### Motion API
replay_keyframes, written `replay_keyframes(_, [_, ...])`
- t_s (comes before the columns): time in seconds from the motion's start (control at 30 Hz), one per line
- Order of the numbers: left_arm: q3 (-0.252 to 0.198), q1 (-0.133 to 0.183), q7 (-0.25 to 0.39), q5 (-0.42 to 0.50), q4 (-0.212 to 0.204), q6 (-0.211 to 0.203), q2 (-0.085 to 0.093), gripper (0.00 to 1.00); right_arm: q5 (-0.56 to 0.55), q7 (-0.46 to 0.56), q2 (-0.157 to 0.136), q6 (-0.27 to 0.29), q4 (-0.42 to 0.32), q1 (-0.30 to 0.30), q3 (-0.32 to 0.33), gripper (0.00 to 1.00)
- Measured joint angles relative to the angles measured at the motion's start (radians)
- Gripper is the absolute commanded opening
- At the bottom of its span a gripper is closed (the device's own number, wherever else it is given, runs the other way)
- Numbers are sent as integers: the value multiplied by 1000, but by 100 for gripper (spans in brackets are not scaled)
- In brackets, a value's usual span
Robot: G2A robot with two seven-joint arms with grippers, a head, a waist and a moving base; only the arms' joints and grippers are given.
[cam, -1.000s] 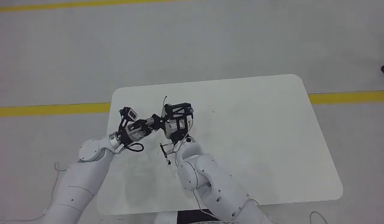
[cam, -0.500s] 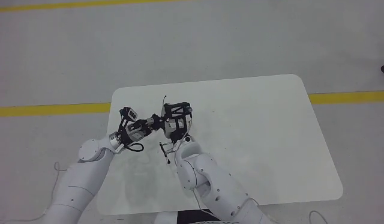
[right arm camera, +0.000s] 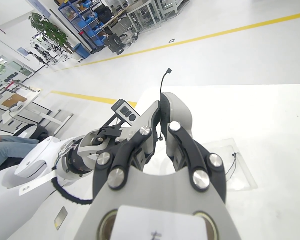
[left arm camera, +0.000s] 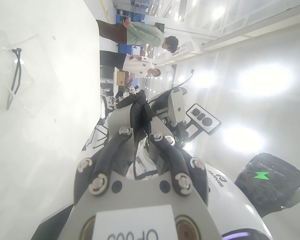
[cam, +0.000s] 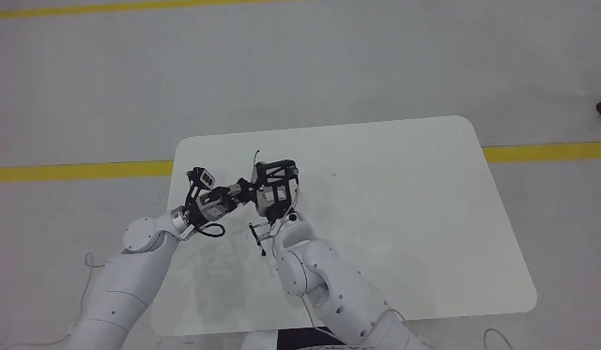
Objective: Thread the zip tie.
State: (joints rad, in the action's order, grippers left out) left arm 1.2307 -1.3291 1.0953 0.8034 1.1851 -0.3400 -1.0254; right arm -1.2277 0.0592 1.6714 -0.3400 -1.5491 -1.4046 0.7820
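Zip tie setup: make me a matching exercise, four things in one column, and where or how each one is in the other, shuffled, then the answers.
1 held zip tie
2 spare zip tie
3 clear tray
4 right gripper

A flat on the table
B shut
C looped, lying in the tray
D pinched, head sticking out past the gripper

Pairs: 1-D, 2-C, 3-A, 4-B

Harsh glare, seemingly from ceiling lamps (left arm camera: 263, 79)
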Motion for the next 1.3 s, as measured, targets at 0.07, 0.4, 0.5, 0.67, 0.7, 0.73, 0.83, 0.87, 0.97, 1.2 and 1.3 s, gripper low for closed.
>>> replay_keyframes(0.07, [0, 0, 0, 0, 0, 0, 0, 0, -2, 2, 1, 0, 1, 0, 1, 0])
replay_keyframes(0.4, [0, 0, 0, 0, 0, 0, 0, 0, -8, 3, 0, 0, -3, -3, 5, 0])
replay_keyframes(0.5, [0, 0, 0, 0, 0, 0, 0, 0, -7, -1, 0, 0, -6, -3, 4, 0])
replay_keyframes(0.67, [0, 0, 0, 0, 0, 0, 0, 0, -14, 1, 0, 0, -2, -1, 2, 0])
replay_keyframes(0.7, [0, 0, 0, 0, 0, 0, 0, 0, -14, 1, 1, 0, -1, -1, 3, 0])
replay_keyframes(0.73, [0, 0, 0, 0, 0, 0, 0, 0, -15, 1, 1, 0, 0, 0, 3, 0])
replay_keyframes(0.83, [0, 0, 0, 0, 0, 0, 0, 0, -17, 1, 2, 0, 1, 0, 4, 0])
replay_keyframes(0.87, [0, 0, 0, 0, 0, 0, 0, 0, -18, 2, 2, 0, 1, 0, 4, 0])
replay_keyframes(0.97, [0, 0, 0, 0, 0, 0, 0, 0, -22, 8, 2, 0, 2, 1, 4, 0])
replay_keyframes(1.2, [0, 0, 0, 0, 0, 0, 0, 0, -25, 23, 1, 0, -5, 1, 0, 0])
replay_keyframes(1.3, [0, 0, 0, 0, 0, 0, 0, 0, -23, 35, -1, 0, -11, 1, -4, 0])
